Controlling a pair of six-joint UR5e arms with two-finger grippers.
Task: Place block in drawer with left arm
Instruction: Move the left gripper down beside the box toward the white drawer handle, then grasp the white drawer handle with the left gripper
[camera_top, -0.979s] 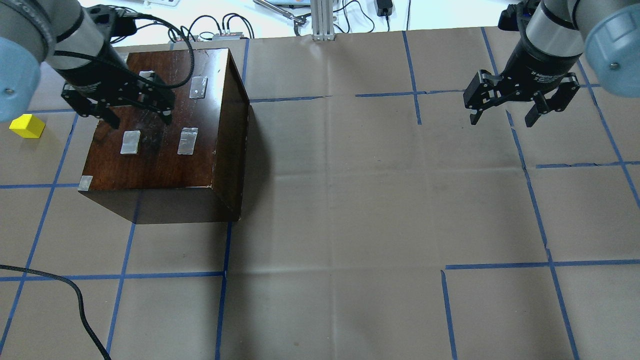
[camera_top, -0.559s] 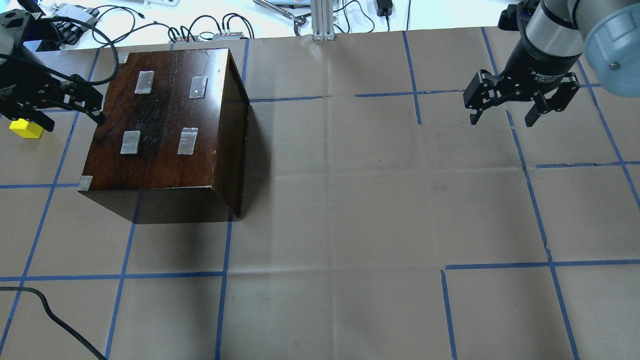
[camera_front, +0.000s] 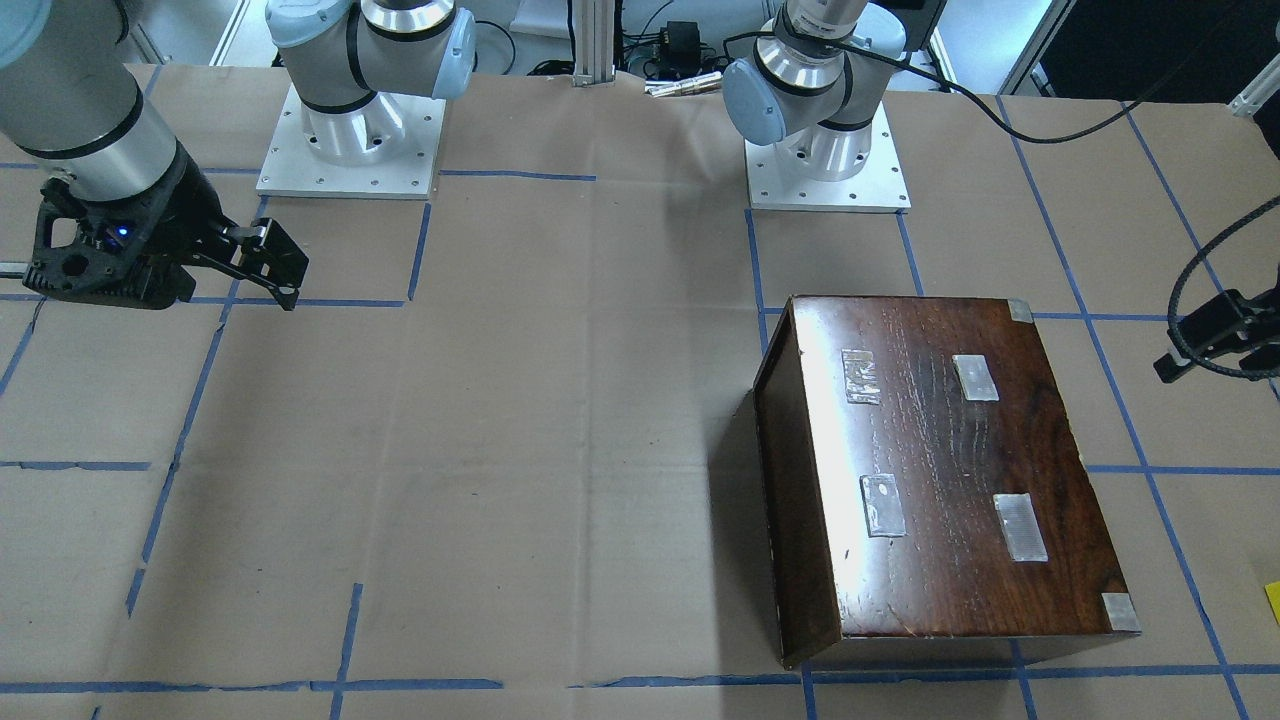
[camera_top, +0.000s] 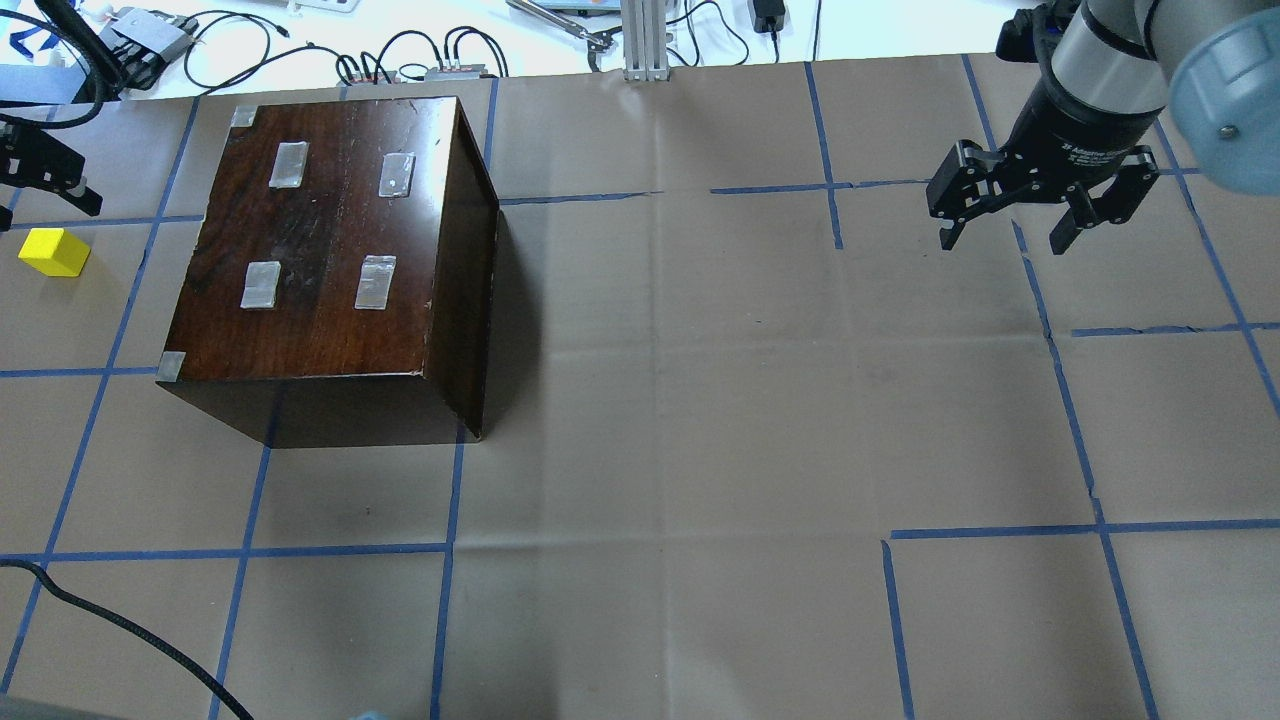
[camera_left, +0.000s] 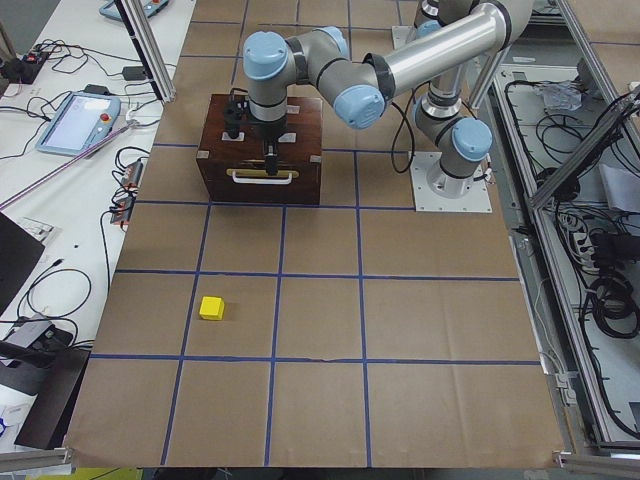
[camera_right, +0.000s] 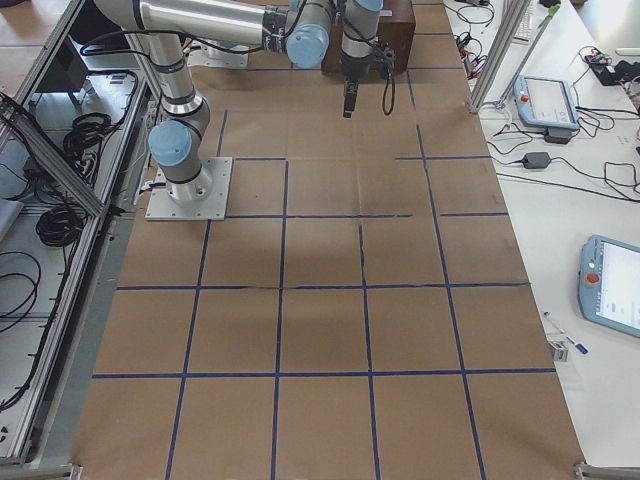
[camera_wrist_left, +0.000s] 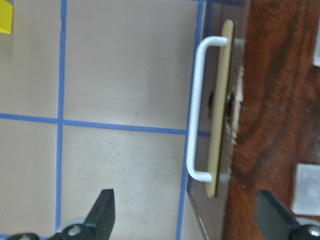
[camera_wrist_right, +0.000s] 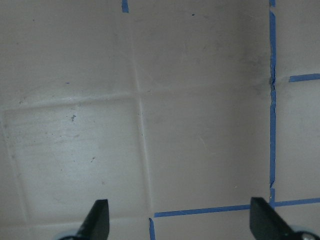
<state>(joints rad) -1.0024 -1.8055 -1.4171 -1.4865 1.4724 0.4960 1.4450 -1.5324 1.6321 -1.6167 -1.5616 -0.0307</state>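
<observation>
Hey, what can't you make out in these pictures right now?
Drawer: its inside is hidden in every view by the box around it.
Block: cut to a sliver by the front-facing view's right edge and by the left wrist view's corner.
Left gripper: cut off by the overhead view's left edge and the front-facing view's right edge.

We find the dark box (camera_top: 330, 270) the one bulky obstacle, its white handle (camera_wrist_left: 199, 107) jutting from the face toward the yellow block (camera_top: 55, 252). Between handle and block runs a passable strip of table paper (camera_top: 130, 262); the block stands well apart from the box. A black cable (camera_top: 120, 625) loops across the near-left corner
</observation>
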